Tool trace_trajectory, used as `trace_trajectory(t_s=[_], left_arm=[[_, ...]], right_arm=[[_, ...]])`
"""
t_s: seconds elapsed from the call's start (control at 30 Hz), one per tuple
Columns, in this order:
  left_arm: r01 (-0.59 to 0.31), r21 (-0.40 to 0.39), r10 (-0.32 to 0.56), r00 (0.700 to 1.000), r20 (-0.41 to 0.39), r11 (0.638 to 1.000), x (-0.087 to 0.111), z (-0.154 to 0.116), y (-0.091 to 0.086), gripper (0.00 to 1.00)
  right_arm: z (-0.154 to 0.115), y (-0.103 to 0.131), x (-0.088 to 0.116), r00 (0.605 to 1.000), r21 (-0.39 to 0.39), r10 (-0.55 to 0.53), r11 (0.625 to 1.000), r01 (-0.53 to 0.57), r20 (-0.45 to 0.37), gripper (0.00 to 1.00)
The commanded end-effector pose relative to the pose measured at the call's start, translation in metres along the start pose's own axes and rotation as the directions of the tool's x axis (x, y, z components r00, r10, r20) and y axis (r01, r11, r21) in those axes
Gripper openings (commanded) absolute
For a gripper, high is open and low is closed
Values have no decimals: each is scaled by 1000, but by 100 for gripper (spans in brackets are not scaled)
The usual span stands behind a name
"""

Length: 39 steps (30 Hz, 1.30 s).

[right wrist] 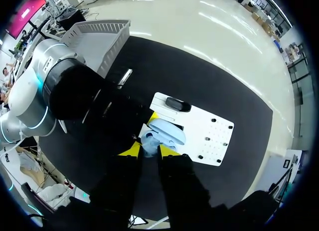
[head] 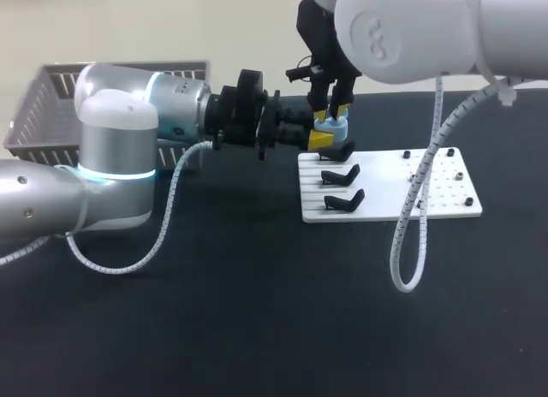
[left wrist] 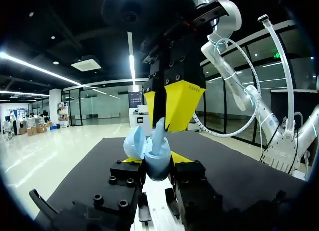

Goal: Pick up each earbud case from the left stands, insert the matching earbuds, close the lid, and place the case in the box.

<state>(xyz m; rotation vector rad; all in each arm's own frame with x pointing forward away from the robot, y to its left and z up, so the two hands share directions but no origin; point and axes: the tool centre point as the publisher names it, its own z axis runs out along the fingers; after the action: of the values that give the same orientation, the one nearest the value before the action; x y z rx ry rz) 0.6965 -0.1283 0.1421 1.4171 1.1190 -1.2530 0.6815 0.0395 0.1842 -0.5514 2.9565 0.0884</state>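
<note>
A light blue earbud case (left wrist: 155, 170) with its lid (left wrist: 133, 144) open is held above the white stand board (head: 385, 187). My left gripper (left wrist: 155, 164) is shut on it from the sides. From above, my right gripper (left wrist: 164, 111) is shut on a light blue earbud (left wrist: 158, 136), whose lower end sits in the case. The right wrist view looks down on the earbud (right wrist: 148, 143) between the right gripper's (right wrist: 148, 150) yellow tips, with the case lid (right wrist: 168, 131) just ahead. In the head view the left gripper (head: 324, 140) and right gripper (head: 330, 115) meet at the case (head: 331, 121).
Three empty black stands (head: 341, 174) line the board's left side, and small black pegs (head: 449, 151) dot its right part. A grey wire basket (head: 51, 106) stands at the table's back left. A white cable (head: 411, 226) hangs from the right arm over the board.
</note>
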Motion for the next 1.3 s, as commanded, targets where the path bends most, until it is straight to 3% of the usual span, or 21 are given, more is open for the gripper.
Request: trace_trajectory(t_s=[0.03,0.5,0.53,0.57,0.73,0.93,1.0,1.17,1.3], left_arm=[[-3,-2,3,1000,2,1000,1,0,0,0],[-3,-2,3,1000,2,1000,1,0,0,0],[-3,-2,3,1000,2,1000,1,0,0,0],[-3,-2,3,1000,2,1000,1,0,0,0],[-3,-2,3,1000,2,1000,1,0,0,0],[-3,-2,3,1000,2,1000,1,0,0,0],[-3,-2,3,1000,2,1000,1,0,0,0],[-3,-2,3,1000,2,1000,1,0,0,0],[-3,-2,3,1000,2,1000,1,0,0,0]], right_arm=[[3,-1,-3,1000,4,0,1000,0,-6,0],[7,-3,-6,1000,1,4,1000,-4,-16,0],[6,-3,-6,1000,-17,4,1000,-4,-7,34],[4,-3,-5,1000,-30,5,1000,-5,-5,100],[-9,-5,0,1000,-61,21,998,-20,9,100],[-34,-13,2,995,-152,93,985,-85,41,100],[-35,-18,-4,987,-152,141,980,-128,75,100],[-30,-36,-30,932,-250,326,927,-281,161,100],[-19,-50,-47,897,-220,403,906,-362,183,100]])
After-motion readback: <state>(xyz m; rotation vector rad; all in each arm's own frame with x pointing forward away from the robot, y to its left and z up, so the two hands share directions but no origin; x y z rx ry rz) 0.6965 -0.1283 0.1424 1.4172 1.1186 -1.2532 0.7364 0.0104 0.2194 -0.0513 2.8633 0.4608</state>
